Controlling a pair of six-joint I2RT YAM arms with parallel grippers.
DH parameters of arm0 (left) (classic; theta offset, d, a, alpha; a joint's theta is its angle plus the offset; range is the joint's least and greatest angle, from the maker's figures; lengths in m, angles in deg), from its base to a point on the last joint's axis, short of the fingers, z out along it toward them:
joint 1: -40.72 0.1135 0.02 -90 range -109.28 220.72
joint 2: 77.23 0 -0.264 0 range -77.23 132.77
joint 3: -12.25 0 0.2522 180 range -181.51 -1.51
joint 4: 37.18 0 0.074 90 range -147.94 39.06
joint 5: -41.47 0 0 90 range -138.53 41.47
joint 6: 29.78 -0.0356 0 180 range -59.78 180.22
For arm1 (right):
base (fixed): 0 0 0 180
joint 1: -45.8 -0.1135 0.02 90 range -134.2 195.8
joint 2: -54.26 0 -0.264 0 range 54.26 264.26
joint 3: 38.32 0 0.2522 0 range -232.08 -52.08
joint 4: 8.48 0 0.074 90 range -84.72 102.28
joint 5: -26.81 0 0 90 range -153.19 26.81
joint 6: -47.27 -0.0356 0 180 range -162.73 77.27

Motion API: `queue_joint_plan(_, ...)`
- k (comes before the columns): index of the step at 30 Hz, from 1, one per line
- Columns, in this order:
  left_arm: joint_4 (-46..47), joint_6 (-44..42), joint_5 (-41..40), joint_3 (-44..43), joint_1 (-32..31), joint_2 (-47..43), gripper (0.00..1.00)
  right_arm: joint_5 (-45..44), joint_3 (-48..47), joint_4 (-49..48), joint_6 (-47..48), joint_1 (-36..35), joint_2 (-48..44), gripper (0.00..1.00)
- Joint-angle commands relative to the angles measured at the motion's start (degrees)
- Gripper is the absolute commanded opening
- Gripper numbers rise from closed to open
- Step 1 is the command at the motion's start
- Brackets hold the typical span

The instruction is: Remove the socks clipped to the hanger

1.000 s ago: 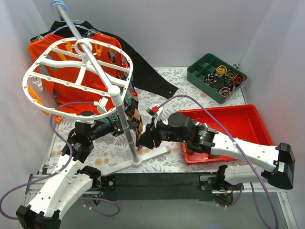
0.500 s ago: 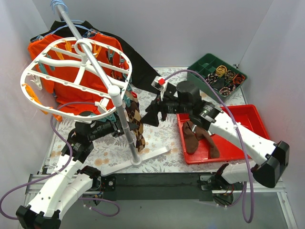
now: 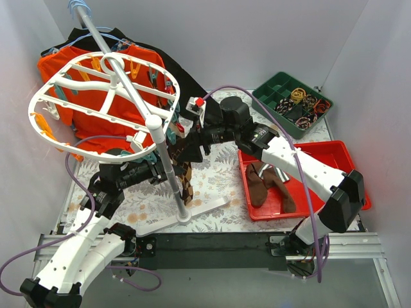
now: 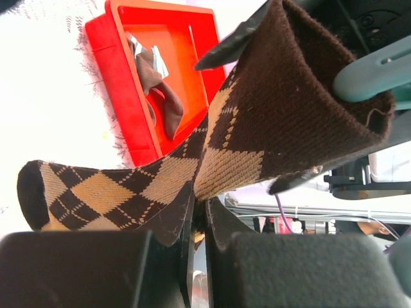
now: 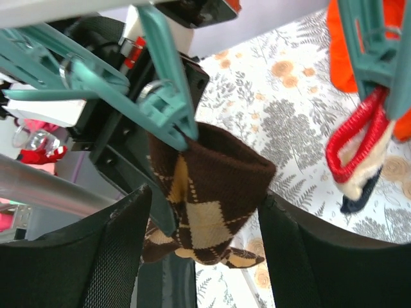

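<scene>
The right tool (image 5: 199,206) is straddling the clipped argyle sock (image 5: 212,179), wide open; the left tool (image 4: 198,208) is pinching its middle.

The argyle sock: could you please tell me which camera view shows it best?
Left wrist: the argyle sock fills the frame, cuff to toe, its cuff in a teal clip. Right wrist shows the clipped cuff and some of the argyle below it. Top external shows just a strip beside the pole.

Top cam overhead, wrist cams near sock (image 4: 257,122)
</scene>
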Motion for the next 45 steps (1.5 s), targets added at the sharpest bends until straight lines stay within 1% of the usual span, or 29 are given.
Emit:
queue_joint_plan(1, -3.1, -2.1, -0.4, -2.4, -0.1, -0.8, 0.00, 3.6, 0.4, -6.8, -0.9, 0.2, -2.2, 0.73)
queue_joint_plan(4, -3.1, -2.1, -0.2, -2.5, -0.1, -0.8, 0.00, 1.2, -0.1, -6.8, 0.0, 0.3, -3.0, 0.80)
queue_joint_plan(7, -3.1, -2.2, 0.4, -2.5, -0.1, -0.7, 0.00, 1.6, -2.4, -8.4, 0.6, 0.4, -2.4, 0.83)
queue_joint_plan(14, -2.9, -2.7, 2.3, -3.0, -0.1, 0.1, 0.00, 6.1, -8.0, -8.9, 3.4, 1.2, 0.8, 0.88)
queue_joint_plan(21, -2.5, -3.5, 5.2, -3.3, -0.1, 1.9, 0.00, 11.0, -13.7, -9.2, 4.2, 2.9, 4.9, 0.88)
queue_joint_plan(24, -2.2, -3.9, 6.1, -3.9, -0.2, 2.7, 0.00, 14.5, -15.8, -9.4, 4.5, 3.4, 6.8, 0.88)
queue_joint_plan(28, -1.8, -4.5, 7.0, -4.8, -0.1, 4.1, 0.00, 18.3, -17.9, -10.2, 4.2, 3.4, 8.6, 0.87)
queue_joint_plan(30, -1.8, -4.6, 7.6, -5.3, -0.1, 5.2, 0.00, 18.7, -18.2, -10.9, 4.0, 3.5, 9.2, 0.87)
queue_joint_plan(34, -1.4, -4.7, 7.8, -5.4, -0.2, 6.0, 0.00, 19.1, -18.1, -13.1, 2.9, 3.4, 9.5, 0.85)
queue_joint_plan(37, -1.0, -4.5, 7.9, -5.1, -0.1, 6.0, 0.00, 19.9, -18.1, -15.2, 0.7, 3.4, 10.3, 0.81)
queue_joint_plan(42, -0.7, -4.4, 7.8, -4.9, -0.1, 6.1, 0.00, 20.6, -17.3, -18.2, -2.7, 3.4, 10.8, 0.70)
queue_joint_plan(45, -0.7, -4.3, 7.9, -4.6, -0.1, 6.0, 0.00, 20.2, -15.9, -19.2, -3.2, 3.4, 10.1, 0.64)
